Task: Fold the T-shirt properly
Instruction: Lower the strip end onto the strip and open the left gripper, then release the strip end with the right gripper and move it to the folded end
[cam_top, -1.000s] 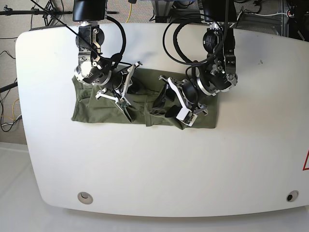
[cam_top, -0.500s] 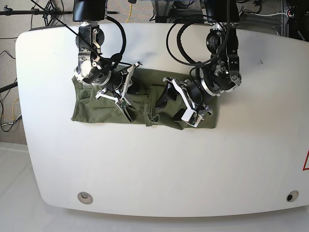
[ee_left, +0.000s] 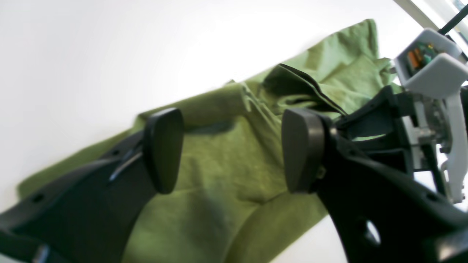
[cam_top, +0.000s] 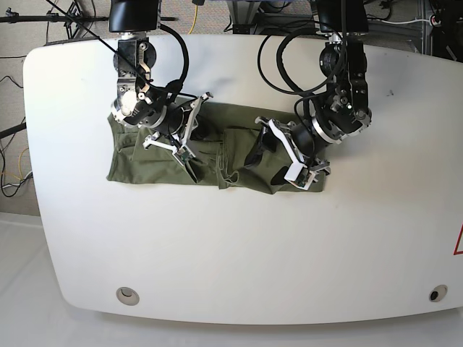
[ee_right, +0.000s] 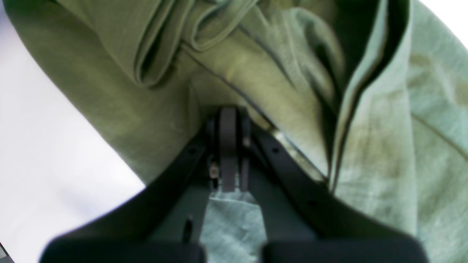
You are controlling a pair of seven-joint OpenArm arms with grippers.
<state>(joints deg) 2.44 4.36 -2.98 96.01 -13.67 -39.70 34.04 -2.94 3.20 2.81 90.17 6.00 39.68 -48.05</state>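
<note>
The white table (cam_top: 217,253) carries the T-shirt (cam_top: 137,163), an olive-green band of cloth lying across its far half, already folded into a long strip. On the left of the base view the right gripper (cam_top: 189,165) presses down on the shirt's left part; its fingers (ee_right: 228,146) are pressed flat together, and the wrist view shows cloth bunched in soft rolls just beyond the tips, though whether a layer is pinched between them cannot be told. Near the middle of the strip a loose edge of fabric (cam_top: 228,177) stands up in a small ridge at the near hem. Further right the left gripper (cam_top: 266,164) hangs over the shirt's right part with its jaws spread wide; in its wrist view the two dark pads (ee_left: 162,149) stand well apart with bare green cloth showing between them, nothing held. A raised fold with a dark hem (ee_left: 303,86) lies just beyond the pads
</note>
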